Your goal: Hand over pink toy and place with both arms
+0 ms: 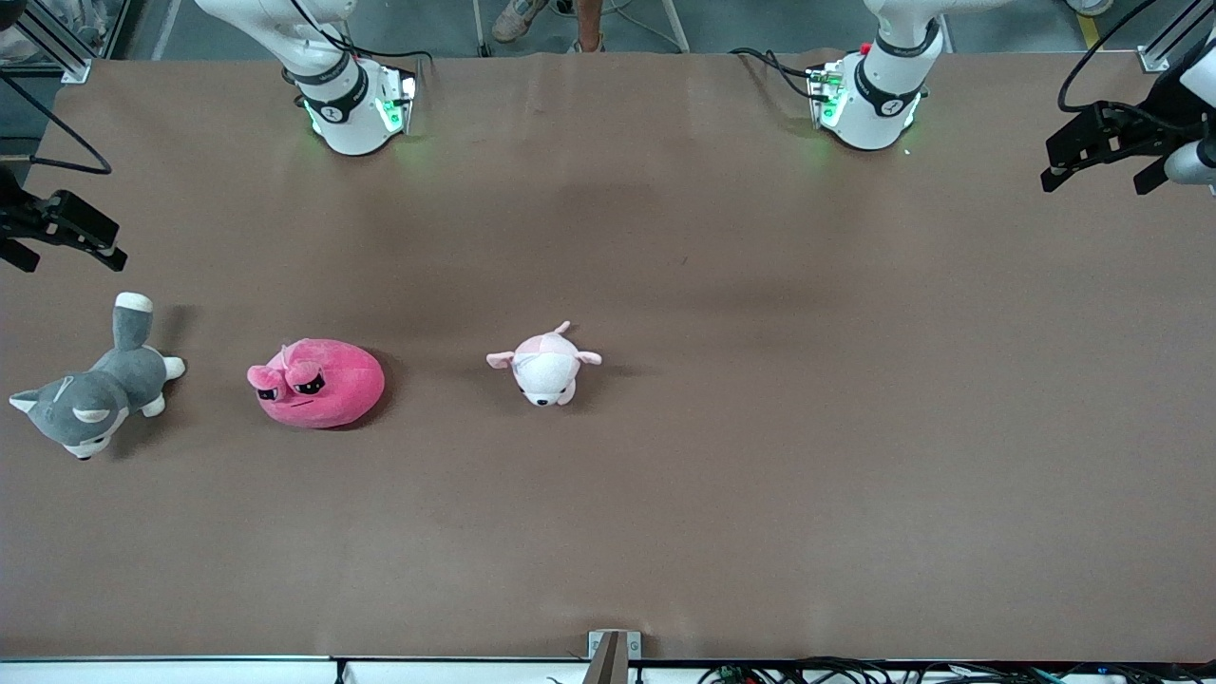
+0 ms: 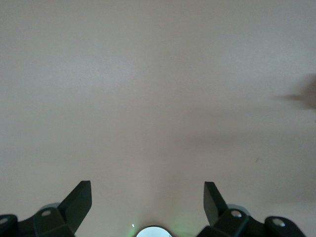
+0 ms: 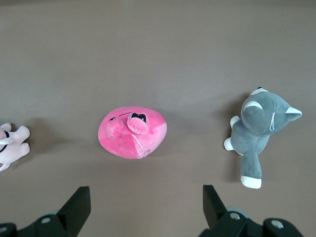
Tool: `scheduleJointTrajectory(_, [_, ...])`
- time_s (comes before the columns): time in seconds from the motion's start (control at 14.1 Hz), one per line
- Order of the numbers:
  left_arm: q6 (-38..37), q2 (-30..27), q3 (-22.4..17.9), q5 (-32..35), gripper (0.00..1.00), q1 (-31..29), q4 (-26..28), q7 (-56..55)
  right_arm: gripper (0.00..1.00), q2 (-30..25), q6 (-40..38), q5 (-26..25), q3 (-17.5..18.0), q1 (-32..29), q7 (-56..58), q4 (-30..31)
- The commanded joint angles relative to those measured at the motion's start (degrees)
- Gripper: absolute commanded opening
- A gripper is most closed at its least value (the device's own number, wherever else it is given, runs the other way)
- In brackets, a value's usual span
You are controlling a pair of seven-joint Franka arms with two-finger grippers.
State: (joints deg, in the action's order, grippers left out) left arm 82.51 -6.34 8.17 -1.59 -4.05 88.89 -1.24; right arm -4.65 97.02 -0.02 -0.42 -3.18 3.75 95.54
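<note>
while both arms hang high at the ends of the table, the pink toy point(image 1: 318, 383) lies on the brown table point(image 1: 760, 427) toward the right arm's end, between a grey plush cat point(image 1: 95, 399) and a pale pink plush pig point(image 1: 544, 366), all three roughly in a row. whether it was set there by a handover or waits for one, this scene fits either.

the right gripper point(image 1: 62, 228) hovers over the table edge at its own end with its fingers point(image 3: 76, 207) spread wide on nothing. the left gripper point(image 1: 1102, 152) hangs over its end, fingers point(image 2: 79, 200) wide apart too, nothing between them.

the toy looks like a soft, light, rounded cushion that would squash under the pads and not slip much. a pinch across the narrower width of its body would probably hold best, since the stalked eyes on top look floppy.

the right wrist view shows the toy's oval outline and its eyes from above, with the cat and part of the pig beside it. the left wrist view shows only bare table, plus a dark blur at one edge that may be a shadow. only the front view shows both arms and the whole row at once.
</note>
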Motion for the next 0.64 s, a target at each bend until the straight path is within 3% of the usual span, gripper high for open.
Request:
scheduleJointTrajectory(0.0, [-0.8,0.3,0.5,-0.1,1.0,-0.6,-1.1,0.7,1.0,-4.4,2.9,-0.8,0.3,-0.6,-0.9,5.3])
scheduleJointTrajectory(0.57, [-0.8,0.3,0.7,0.0,1.0,-0.6,-1.9,0.8,1.0,-4.8,3.1,-0.8,0.5,-0.3,-0.5,4.2])
